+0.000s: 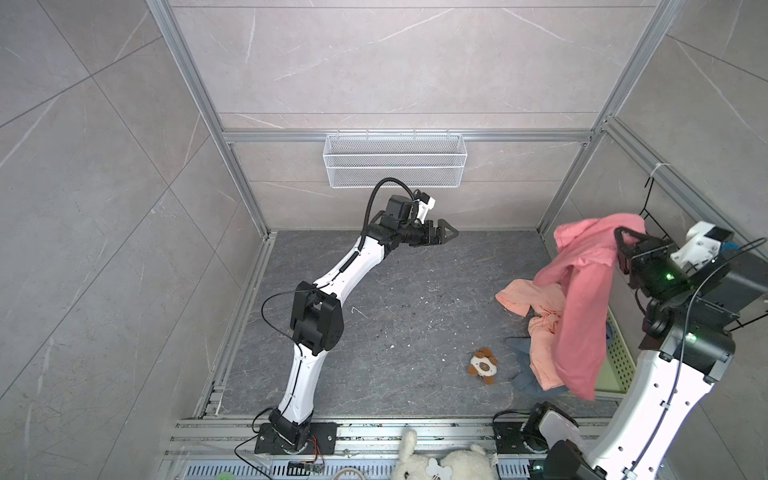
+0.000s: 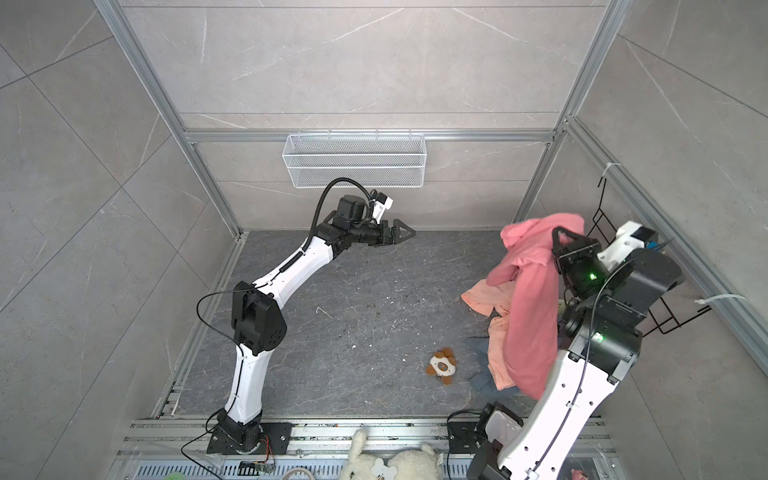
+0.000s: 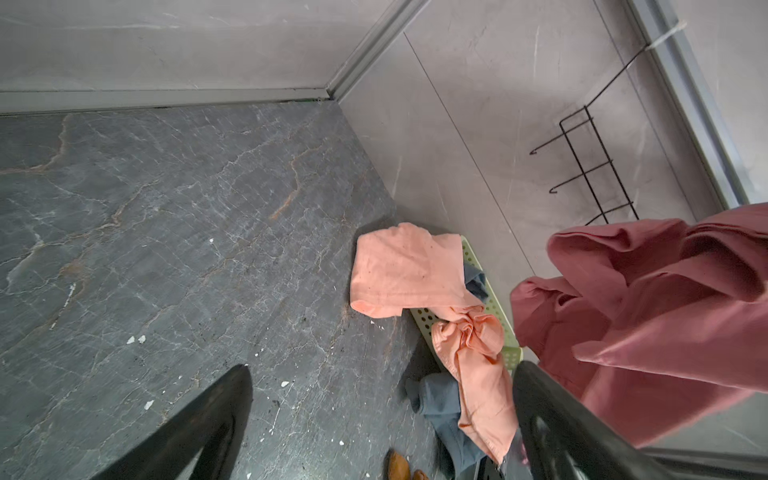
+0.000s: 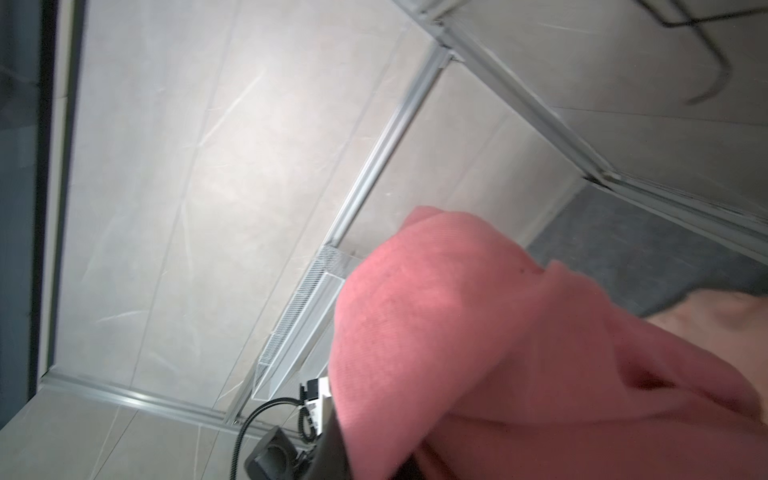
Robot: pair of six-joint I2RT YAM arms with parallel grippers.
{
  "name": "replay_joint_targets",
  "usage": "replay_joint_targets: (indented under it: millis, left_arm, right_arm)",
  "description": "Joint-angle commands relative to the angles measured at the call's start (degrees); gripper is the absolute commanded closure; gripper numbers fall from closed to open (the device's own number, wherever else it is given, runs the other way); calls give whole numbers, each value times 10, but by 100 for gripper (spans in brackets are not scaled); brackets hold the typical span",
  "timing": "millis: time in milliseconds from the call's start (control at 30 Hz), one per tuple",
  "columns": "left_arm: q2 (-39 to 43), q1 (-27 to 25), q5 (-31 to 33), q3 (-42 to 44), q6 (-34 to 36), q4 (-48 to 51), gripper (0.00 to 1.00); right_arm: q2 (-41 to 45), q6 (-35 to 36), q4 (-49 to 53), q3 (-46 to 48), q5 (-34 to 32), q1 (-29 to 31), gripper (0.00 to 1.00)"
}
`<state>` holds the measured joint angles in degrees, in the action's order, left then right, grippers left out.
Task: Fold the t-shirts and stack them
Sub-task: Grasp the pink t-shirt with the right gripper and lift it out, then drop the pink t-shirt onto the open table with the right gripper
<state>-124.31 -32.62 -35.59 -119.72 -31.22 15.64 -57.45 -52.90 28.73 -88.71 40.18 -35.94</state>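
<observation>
Right hand [image 1: 623, 241], raised, clamped on coral-red cotton t-shirt [image 1: 582, 316] hanging over crumpled light peach tee [image 1: 536, 307] and slate blue-grey tee [image 1: 524, 374] on dark marble worktop [image 1: 395, 311]. Left hand [image 1: 449, 230]: fingers apart, empty, mid-air.

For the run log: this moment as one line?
left jaws: open, empty | right jaws: shut on coral-red t-shirt, raised | peach t-shirt: over basket rim

No readable text — no labels, no numbers.

The coral-red shirt [image 1: 582, 307] is hanging bunched at three o'clock; the peach shirt [image 1: 523, 297] is lying crumpled beneath, overlapping the blue-grey shirt [image 1: 521, 376].
</observation>
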Motion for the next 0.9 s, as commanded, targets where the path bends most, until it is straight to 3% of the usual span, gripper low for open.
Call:
replay_joint_targets:
  millis: [0, 233, 500, 667, 800, 833, 867]
  left_arm:
    - [75, 19, 29, 43, -49, -89, 0]
    - [159, 35, 90, 130, -16, -89, 0]
    - [312, 97, 195, 302, -2, -114, 0]
    - [383, 116, 290, 348, 33, -64, 0]
    - [409, 120, 337, 366, 44, -38, 0]
    - [410, 120, 345, 366, 45, -30, 0]
    - [409, 121, 352, 367, 45, -21, 0]
  right_arm:
    - [-52, 29, -66, -75, -2, 82, 100]
    - [-239, 129, -20, -302, -47, 301, 100]
    - [-418, 106, -86, -431, 2, 471, 100]
    - [-458, 32, -169, -413, 59, 506, 100]
    - [-403, 96, -146, -285, 21, 496, 99]
    - [-388, 108, -126, -249, -1, 487, 90]
    - [-374, 114, -97, -206, -37, 474, 63]
